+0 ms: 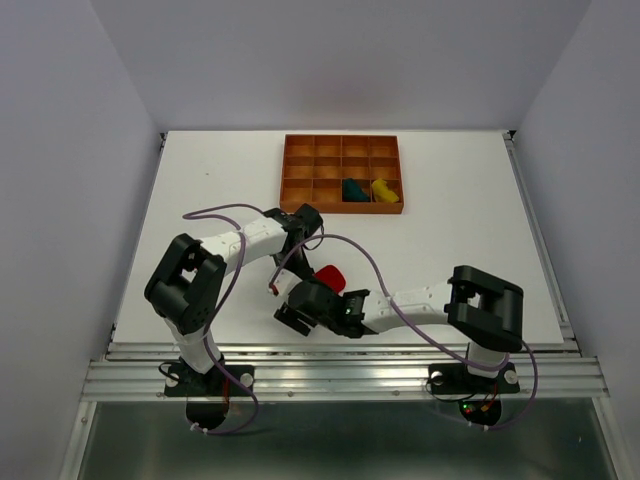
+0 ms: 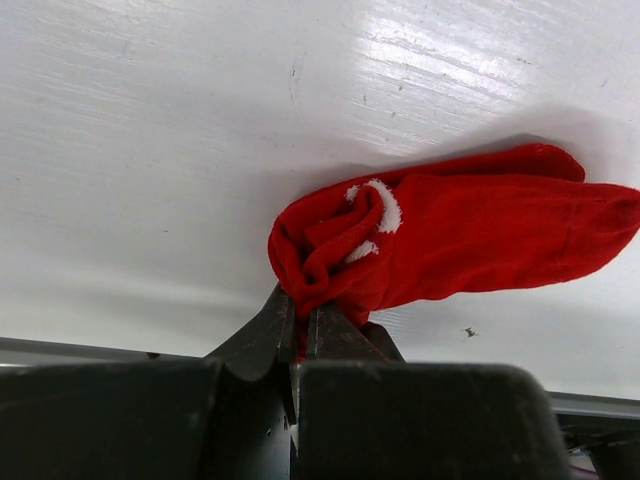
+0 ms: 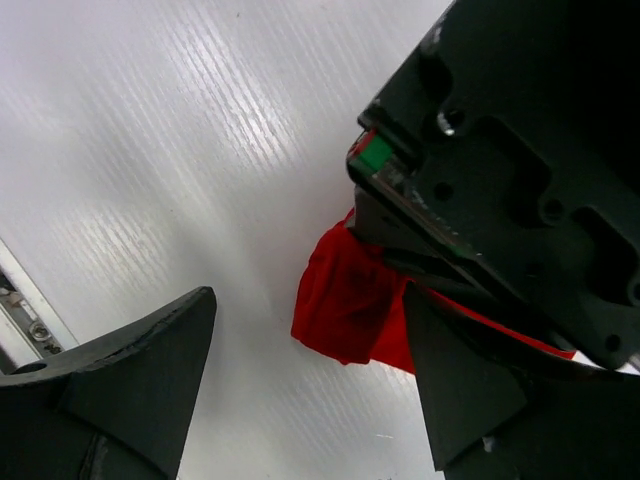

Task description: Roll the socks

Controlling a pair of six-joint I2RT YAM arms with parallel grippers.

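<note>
One red sock (image 2: pixel 450 240) lies on the white table (image 2: pixel 150 150), its long axis crosswise to my left gripper (image 2: pixel 300 312), which pinches the curled end. My right gripper (image 3: pixel 308 300), reaching leftward and low, hangs spread wide over it.

A lab test cell: white table (image 1: pixel 215 170), plain surrounding walls (image 1: pixel 70 150), aluminium mounting rail (image 1: pixel 340 378).

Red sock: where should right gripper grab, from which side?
On the red sock, probably the bunched end, right beside the left gripper's pinch. Approach from the right, low beside that pinch; there the fabric lies bunched and close to the left gripper.
</note>
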